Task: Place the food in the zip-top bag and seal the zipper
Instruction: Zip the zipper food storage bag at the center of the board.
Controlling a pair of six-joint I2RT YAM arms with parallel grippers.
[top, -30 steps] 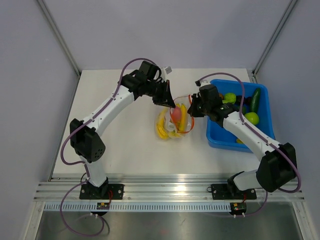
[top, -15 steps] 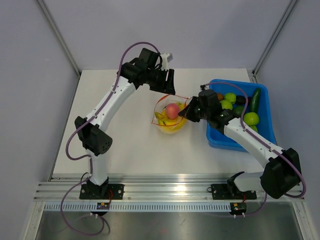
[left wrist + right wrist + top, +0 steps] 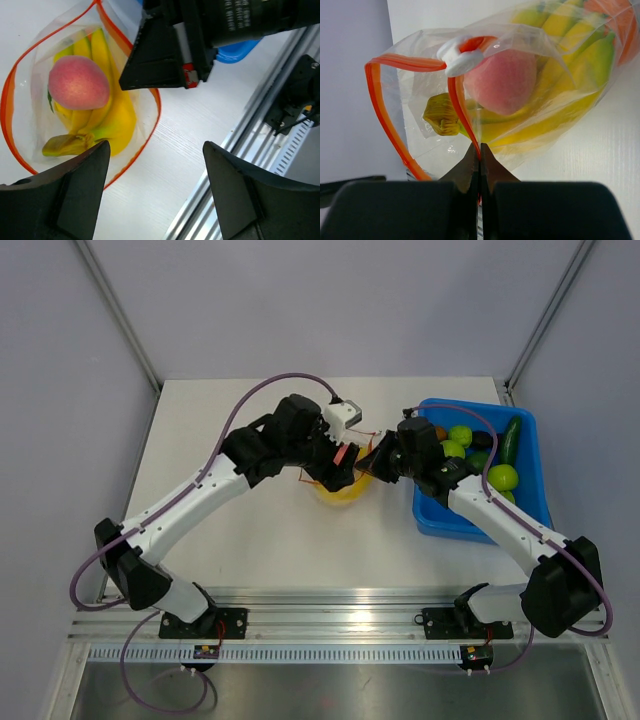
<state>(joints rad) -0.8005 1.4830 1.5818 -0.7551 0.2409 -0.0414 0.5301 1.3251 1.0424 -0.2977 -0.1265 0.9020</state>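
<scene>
The clear, crinkly plastic zip-top bag (image 3: 31, 131) sits on the white tabletop (image 3: 300, 540), just left of the blue plastic bin (image 3: 430, 520) and between the two arms. Its mouth gapes. From the left wrist view, the thin orange-red zipper strip (image 3: 156, 116) runs in a wide loop around the opening. Inside the bag, the small round pink-red peach (image 3: 77, 82) rests on top of the yellow banana bunches (image 3: 119, 120). Both are fully within the plastic.

The right claw (image 3: 479, 156) is pinched tight on the zipper strip (image 3: 465, 120) at the bin side of the mouth, and the orange band runs straight down into its closed tips. A small white plastic piece (image 3: 462, 56) sits on the strip above the peach (image 3: 502, 80). The bananas (image 3: 555, 117) lie behind and under the peach, against the bag wall.

The left claw (image 3: 156, 147) hangs above the bag with its fingers (image 3: 75, 195) spread wide. It holds nothing, and bare tabletop and the near edge of the bag show between them. In the top view it (image 3: 340, 462) is close to the right claw (image 3: 375, 458), over the bag (image 3: 340, 490).

In the bin lie a green apple (image 3: 503, 477), a dark green cucumber (image 3: 512, 438) and an orange ball (image 3: 440, 432).
</scene>
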